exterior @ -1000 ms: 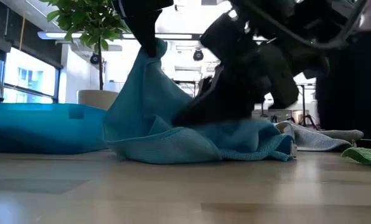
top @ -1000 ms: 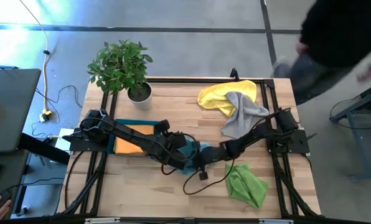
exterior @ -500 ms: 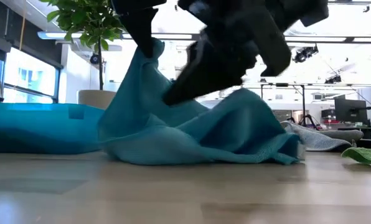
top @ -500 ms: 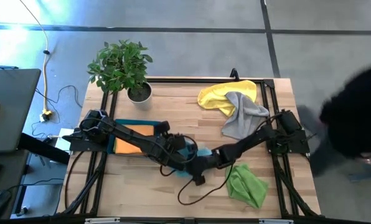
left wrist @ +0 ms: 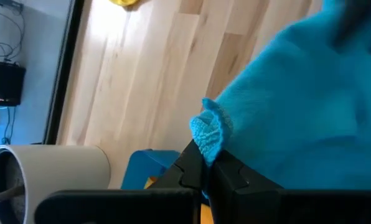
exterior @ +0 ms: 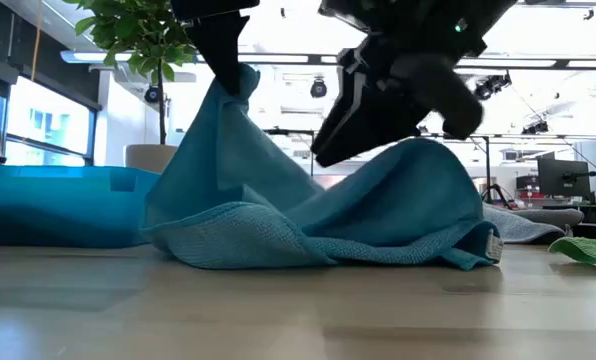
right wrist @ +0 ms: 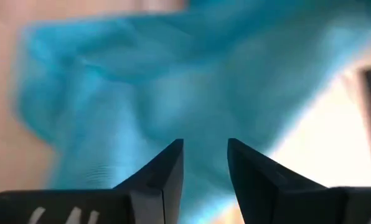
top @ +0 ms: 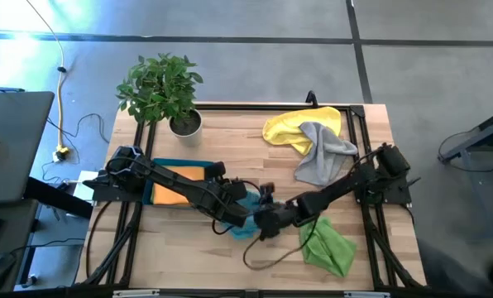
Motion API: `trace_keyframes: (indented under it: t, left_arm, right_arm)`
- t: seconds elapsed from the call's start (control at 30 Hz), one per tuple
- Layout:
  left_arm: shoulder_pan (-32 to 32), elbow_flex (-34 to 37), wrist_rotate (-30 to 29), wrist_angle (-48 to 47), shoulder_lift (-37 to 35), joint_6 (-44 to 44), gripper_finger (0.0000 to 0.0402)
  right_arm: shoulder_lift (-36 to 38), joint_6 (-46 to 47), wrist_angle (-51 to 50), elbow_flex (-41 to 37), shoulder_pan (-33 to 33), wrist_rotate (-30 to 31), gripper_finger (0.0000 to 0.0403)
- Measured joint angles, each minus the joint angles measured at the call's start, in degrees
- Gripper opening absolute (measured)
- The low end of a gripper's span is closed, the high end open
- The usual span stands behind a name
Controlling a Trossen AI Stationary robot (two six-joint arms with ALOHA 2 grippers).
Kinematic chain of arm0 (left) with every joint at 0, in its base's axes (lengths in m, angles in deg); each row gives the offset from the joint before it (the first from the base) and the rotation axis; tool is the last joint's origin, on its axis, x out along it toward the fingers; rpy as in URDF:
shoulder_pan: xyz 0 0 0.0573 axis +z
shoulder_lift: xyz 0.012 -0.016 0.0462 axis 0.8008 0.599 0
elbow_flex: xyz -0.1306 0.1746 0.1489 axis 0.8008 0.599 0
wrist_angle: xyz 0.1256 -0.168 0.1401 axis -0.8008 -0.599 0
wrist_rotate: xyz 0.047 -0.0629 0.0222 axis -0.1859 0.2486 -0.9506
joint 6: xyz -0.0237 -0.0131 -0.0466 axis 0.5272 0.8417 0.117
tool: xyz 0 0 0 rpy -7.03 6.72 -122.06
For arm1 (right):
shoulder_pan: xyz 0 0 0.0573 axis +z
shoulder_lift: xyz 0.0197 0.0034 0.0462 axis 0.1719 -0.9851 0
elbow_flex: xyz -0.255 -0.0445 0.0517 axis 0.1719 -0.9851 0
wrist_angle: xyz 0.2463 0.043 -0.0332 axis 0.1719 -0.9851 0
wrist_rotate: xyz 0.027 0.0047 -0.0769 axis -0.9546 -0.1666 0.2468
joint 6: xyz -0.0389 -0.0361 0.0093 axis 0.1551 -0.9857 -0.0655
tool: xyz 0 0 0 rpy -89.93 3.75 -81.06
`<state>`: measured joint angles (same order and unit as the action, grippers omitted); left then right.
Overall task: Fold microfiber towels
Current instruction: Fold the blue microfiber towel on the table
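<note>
A potted plant (top: 160,89) in a white pot stands at the far left corner of the wooden tabletop (top: 230,136). A dark teal tray (top: 165,165) lies just in front of it. A yellow cable (top: 61,91) runs along the floor nearby.

No writing, brand, number or sign can be read in any of the views. A small pale tag (exterior: 494,243) hangs at one corner of the light blue towel (exterior: 378,215), but nothing on it can be made out.
</note>
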<state>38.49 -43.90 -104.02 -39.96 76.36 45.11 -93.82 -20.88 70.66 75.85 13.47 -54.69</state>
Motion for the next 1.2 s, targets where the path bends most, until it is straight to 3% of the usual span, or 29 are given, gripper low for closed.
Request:
trace_keyframes:
  t: [0.1, 0.27, 0.33, 0.43, 0.63, 0.83, 0.9, 1.0, 1.2]
  left_arm:
    - [-0.39, 0.0, 0.51, -0.08, 0.0, 0.28, 0.0]
    - [-0.79, 0.0, 2.54, -0.14, 0.0, 0.32, 0.0]
    - [-0.84, 0.0, 3.41, -0.27, 0.0, 0.37, 0.0]
    - [-1.11, 0.0, 4.03, -0.26, 0.0, 0.42, 0.0]
    - [-1.54, 0.0, 4.91, -0.01, 0.0, 0.5, 0.0]
    - [-1.63, 0.0, 5.59, 0.05, 0.0, 1.55, 0.0]
    - [-1.63, 0.0, 5.57, 0.2, 0.0, 1.57, 0.0]
    - [-1.63, 0.0, 5.57, 0.28, 0.0, 1.57, 0.0]
    - [-1.63, 0.0, 5.52, 0.4, 0.0, 1.57, 0.0]
  right_arm:
    - [2.77, 0.02, -0.74, -0.08, -0.1, 3.37, 0.0116]
    - [5.69, 0.04, 1.3, -0.07, 0.6, 2.45, 0.0116]
    - [6.96, -3.02, -0.6, -0.06, 1.37, 5.62, 0.0116]
    - [9.01, -3.51, -6.85, -0.04, 2.31, 11.01, 0.0116]
    - [10.33, 4.97, -19.46, -0.04, 1.55, 9.96, 0.0116]
    - [10.29, 10.97, -32.46, -0.09, -0.67, 13.38, 0.0116]
    - [10.29, 13.09, -31.33, -0.09, -0.97, 10.24, 0.0116]
    - [10.29, 13.51, -23.98, -0.09, -0.23, -1.32, 0.0116]
    - [9.43, 8.16, -1.48, -6.94, 3.05, -14.5, 0.0116]
